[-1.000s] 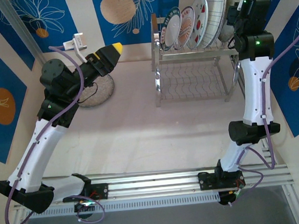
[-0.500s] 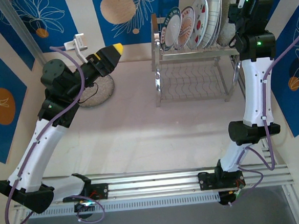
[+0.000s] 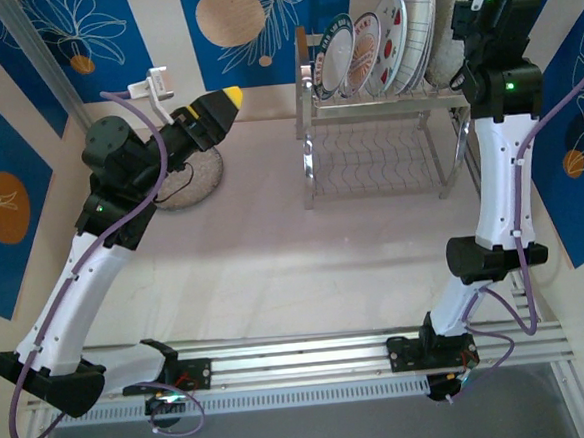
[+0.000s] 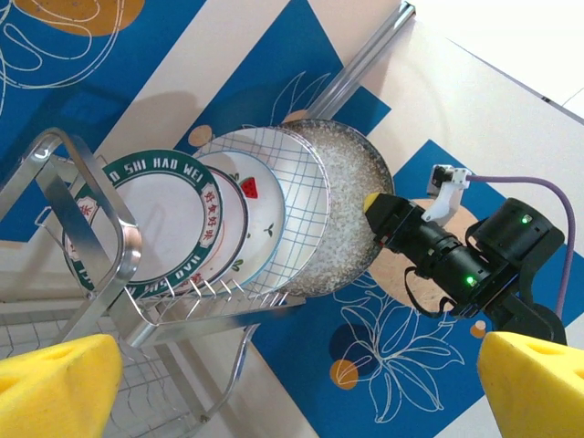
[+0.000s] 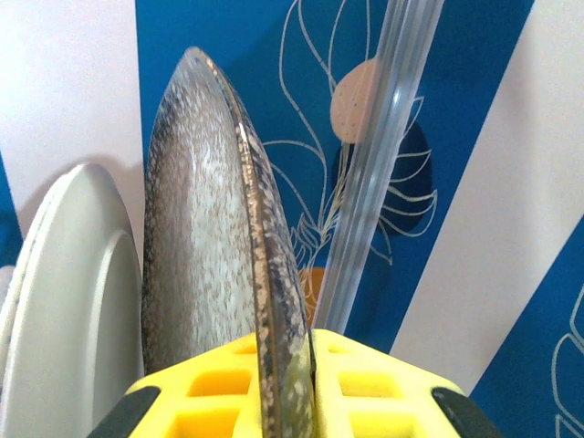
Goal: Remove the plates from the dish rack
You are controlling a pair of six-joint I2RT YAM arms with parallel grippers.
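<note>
Far left on the surface [image 3: 275, 260], seen from above, the left arm reaches inward with the left fingers [image 3: 220, 104] raised off the surface and spread wide. In the left wrist view the two yellow tips sit far apart at the bottom corners, with nothing between them. Just beneath that arm a flat speckled disc [image 3: 197, 176] lies on the surface, partly hidden. Right of centre, against the back wall, stands the rack [image 3: 308, 168], two tiers on legs. The plates [image 4: 274, 210] stand upright in a row on its upper shelf, faces overlapping. Left to right in the left wrist view: green-rimmed lettered plate [image 4: 155, 214], red-lettered plate [image 4: 222, 228], watermelon plate [image 4: 258, 205], grid plate [image 4: 297, 173], then the speckled plate [image 4: 351, 182], last and largest. The right arm stands tall beside the rack's right end, with the right fingers [image 5: 374, 392] pinching the speckled plate's rim, one on each face. In the right wrist view the rim runs edge-on between the yellow fingers, with a white plate back [image 5: 64, 301] just to its left. Whether the speckled plate's lower edge sits in a slot, cannot tell.
</note>
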